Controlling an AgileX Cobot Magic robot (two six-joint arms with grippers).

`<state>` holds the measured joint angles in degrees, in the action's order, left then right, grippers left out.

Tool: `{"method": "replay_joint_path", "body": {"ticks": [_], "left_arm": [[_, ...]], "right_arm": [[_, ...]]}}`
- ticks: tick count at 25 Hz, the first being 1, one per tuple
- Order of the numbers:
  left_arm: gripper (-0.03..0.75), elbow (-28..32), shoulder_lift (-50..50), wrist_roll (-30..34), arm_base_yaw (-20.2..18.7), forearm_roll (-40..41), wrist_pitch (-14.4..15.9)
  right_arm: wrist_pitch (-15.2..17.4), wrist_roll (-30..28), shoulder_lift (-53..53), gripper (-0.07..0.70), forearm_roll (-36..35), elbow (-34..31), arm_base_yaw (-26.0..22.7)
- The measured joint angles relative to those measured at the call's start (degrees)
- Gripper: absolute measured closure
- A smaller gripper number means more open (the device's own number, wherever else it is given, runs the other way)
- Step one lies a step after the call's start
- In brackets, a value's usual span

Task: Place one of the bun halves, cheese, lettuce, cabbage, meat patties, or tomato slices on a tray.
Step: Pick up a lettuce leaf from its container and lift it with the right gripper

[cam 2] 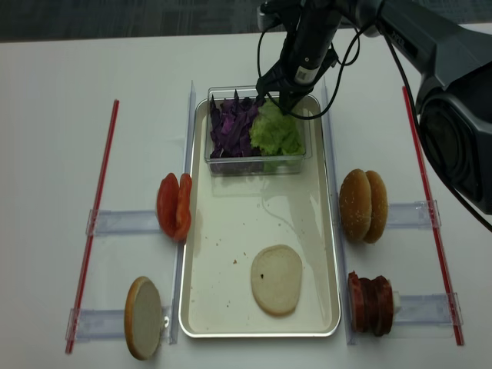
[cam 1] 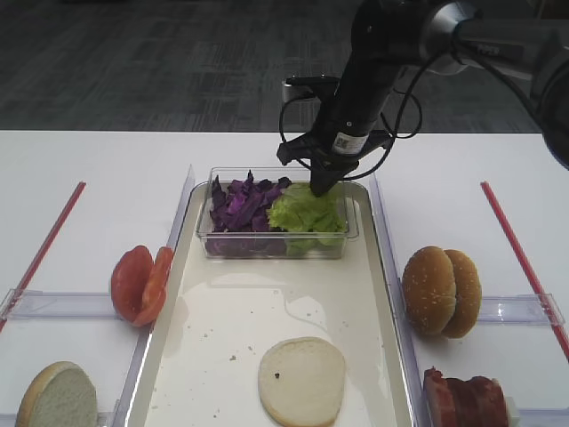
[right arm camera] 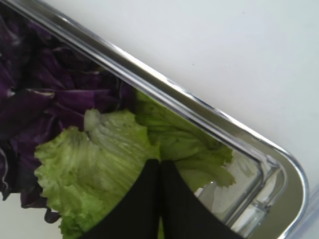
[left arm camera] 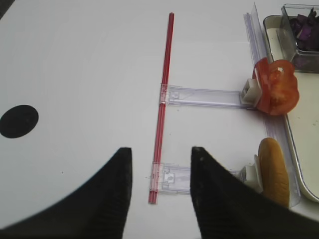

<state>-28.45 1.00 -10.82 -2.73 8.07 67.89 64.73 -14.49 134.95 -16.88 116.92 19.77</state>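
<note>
White table (cam 1: 89,169) under everything, dark floor beyond. Right hand (cam 1: 322,184) down in small clear plastic tub (cam 1: 276,245), black fingers (right arm camera: 144,199) pressed together on light green ruffled lettuce leaf (right arm camera: 94,169). Dark purple shredded cabbage (cam 1: 242,205) at 9 o'clock of lettuce, same tub. Tub at 12 o'clock end of long cream-white tray (cam 1: 222,356); pale bun half (cam 1: 302,381) lying near 6 o'clock end. Left hand (left arm camera: 160,164) hovering over bare table, fingers apart, holding nothing.

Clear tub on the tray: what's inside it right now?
Purple cabbage fills its left half, lettuce its right, where the right gripper is shut on a leaf. The tub's floor is covered except for a bit at the right end.
</note>
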Motion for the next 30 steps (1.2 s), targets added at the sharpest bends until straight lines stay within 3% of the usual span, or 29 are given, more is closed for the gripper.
{"method": "replay_joint_path", "body": {"ticks": [30], "left_arm": [[0.444,0.00,0.00,0.00,0.00,0.00,0.00]], "right_arm": [[2.34,-0.51,-5.72,0.604,0.46,0.00,0.00]]}}
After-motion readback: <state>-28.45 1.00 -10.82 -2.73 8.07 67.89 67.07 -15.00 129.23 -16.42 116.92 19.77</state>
